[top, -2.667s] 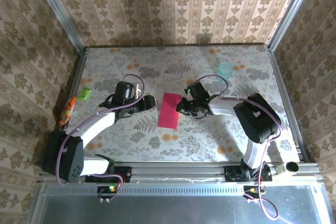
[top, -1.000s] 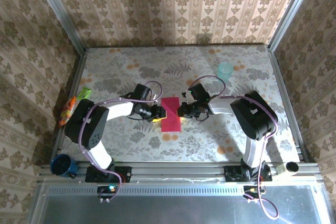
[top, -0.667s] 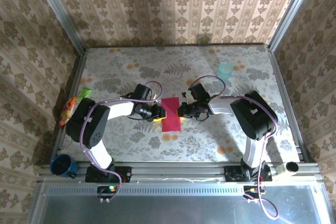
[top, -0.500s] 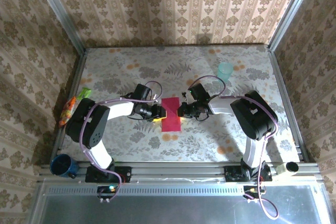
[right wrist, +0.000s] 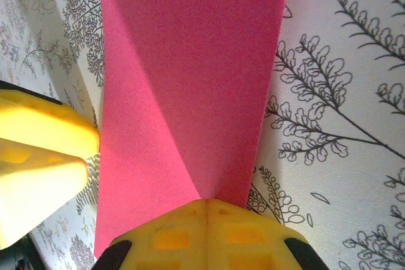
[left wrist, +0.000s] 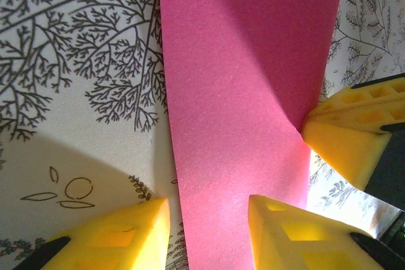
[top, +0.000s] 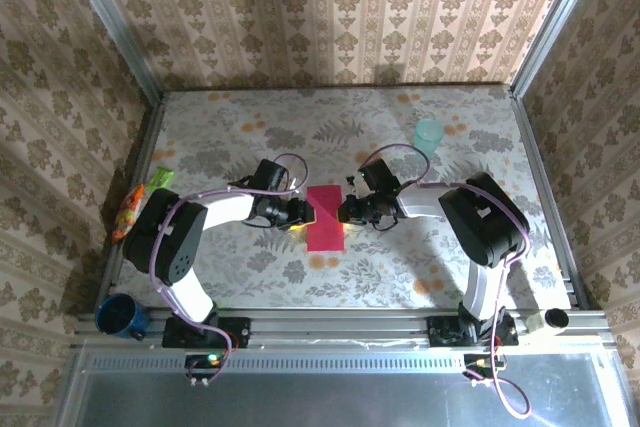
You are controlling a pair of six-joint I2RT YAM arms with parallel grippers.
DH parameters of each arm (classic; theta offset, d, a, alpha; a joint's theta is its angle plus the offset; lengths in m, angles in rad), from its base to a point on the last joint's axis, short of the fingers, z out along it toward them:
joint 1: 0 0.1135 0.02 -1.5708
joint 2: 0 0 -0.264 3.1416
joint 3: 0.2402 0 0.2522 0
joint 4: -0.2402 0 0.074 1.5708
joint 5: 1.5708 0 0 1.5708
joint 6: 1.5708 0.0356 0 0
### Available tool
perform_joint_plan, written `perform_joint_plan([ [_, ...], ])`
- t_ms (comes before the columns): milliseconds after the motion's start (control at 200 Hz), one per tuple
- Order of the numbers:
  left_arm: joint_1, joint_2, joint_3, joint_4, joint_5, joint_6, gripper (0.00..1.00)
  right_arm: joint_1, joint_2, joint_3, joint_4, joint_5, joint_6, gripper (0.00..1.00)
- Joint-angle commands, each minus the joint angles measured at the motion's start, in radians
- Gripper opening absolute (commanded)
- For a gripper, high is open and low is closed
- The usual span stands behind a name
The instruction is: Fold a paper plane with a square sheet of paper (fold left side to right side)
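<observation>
Two end effectors flanking square sheet of paper (top: 323,219): left end effector (left wrist: 209,203) spread, I'm straddling left long edge; right end effector (right wrist: 205,205) pressed together, pinning right edge.

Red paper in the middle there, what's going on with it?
Two robot arms are working on the paper, which lies flat on the table as a narrow rectangle, not yet a plane. The right arm has its jaws shut, tips pressing on the paper's right edge. The left arm has its jaws open at the left edge, one finger over the paper, the other over bare table.
</observation>
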Motion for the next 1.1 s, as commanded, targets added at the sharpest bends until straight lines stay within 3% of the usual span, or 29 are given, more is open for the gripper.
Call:
perform_joint_plan([
  [0, -0.008, 0.026, 0.026, -0.011, 0.028, -0.002, 0.35, 0.0, 0.007, -0.025, -0.066, 0.012, -0.007, 0.02],
  [405, -0.013, 0.016, 0.006, 0.032, 0.043, -0.031, 0.29, -0.001, 0.005, -0.023, -0.068, 0.011, -0.008, 0.03],
  [865, 0.013, -0.039, -0.031, 0.143, 0.078, -0.09, 0.35, -0.001, 0.01, -0.029, -0.06, 0.01, -0.005, 0.03],
  [1100, 0.015, -0.027, -0.043, 0.114, 0.077, -0.083, 0.21, 0.0, -0.002, -0.027, -0.05, 0.009, 0.003, 0.03],
])
